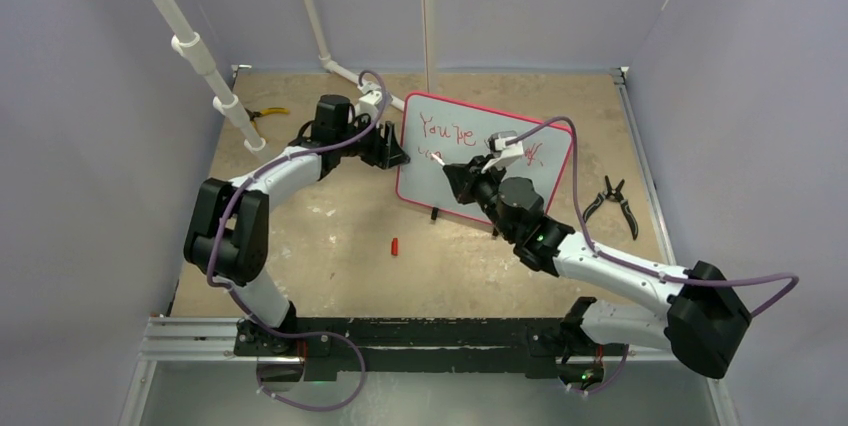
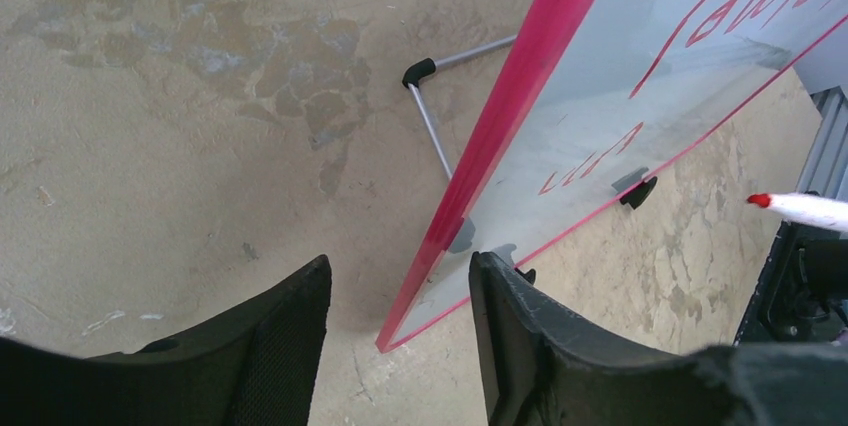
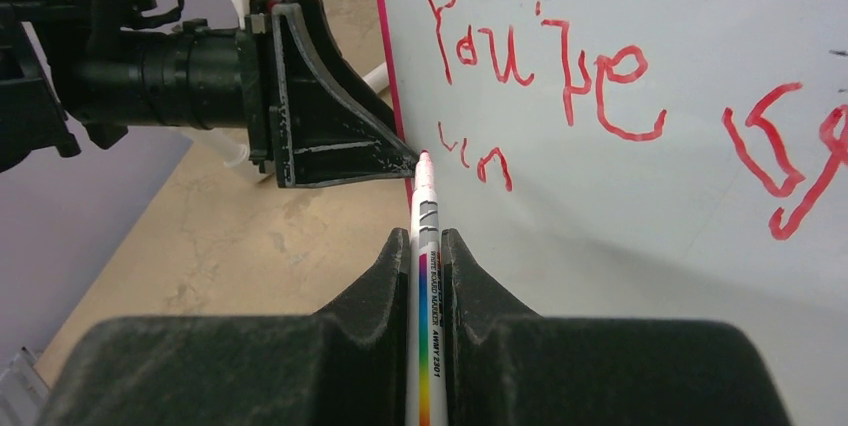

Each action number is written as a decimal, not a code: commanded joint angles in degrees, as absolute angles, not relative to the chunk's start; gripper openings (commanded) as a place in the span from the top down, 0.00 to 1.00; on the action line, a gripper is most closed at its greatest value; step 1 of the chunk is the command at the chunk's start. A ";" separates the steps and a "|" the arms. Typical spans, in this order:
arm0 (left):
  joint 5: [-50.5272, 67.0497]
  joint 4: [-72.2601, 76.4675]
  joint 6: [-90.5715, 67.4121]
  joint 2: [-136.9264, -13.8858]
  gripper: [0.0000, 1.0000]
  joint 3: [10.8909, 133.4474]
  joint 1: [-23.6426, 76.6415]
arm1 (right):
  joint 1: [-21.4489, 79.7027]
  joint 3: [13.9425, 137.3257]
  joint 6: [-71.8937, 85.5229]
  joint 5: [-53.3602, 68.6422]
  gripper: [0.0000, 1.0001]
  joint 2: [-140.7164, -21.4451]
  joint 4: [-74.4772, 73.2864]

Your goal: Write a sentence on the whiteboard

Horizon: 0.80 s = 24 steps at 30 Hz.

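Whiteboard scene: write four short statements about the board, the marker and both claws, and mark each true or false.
1. The right claw grips a white marker pen with a rainbow stripe. True.
2. The left claw is shut on the rectangular red-framed whiteboard. False: its jaws stand open, the board's edge between them.
3. The red handwritten lettering begins "You're". True.
4. The marker is capped. False: its red tip is bare.

Whiteboard: red sentence reads "You're", "un" beneath; marker print unreadable.
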<state>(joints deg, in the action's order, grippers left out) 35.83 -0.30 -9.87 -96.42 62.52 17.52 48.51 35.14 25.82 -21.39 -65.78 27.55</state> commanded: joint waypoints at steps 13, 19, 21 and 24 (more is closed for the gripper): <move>38.36 3.33 -10.11 -98.01 0.81 64.28 18.53 | 38.99 34.02 19.80 -7.38 1.00 -59.33 28.20; 36.87 1.48 -7.97 -97.18 0.97 64.30 18.79 | 38.65 34.49 16.55 -5.46 1.00 -58.37 28.08; 35.70 0.24 -6.68 -96.64 1.00 64.41 19.04 | 38.67 36.19 14.27 -5.17 1.00 -58.45 25.90; 34.75 -1.60 -5.56 -95.75 1.00 64.30 19.33 | 38.67 38.40 11.86 -6.35 1.00 -57.93 22.18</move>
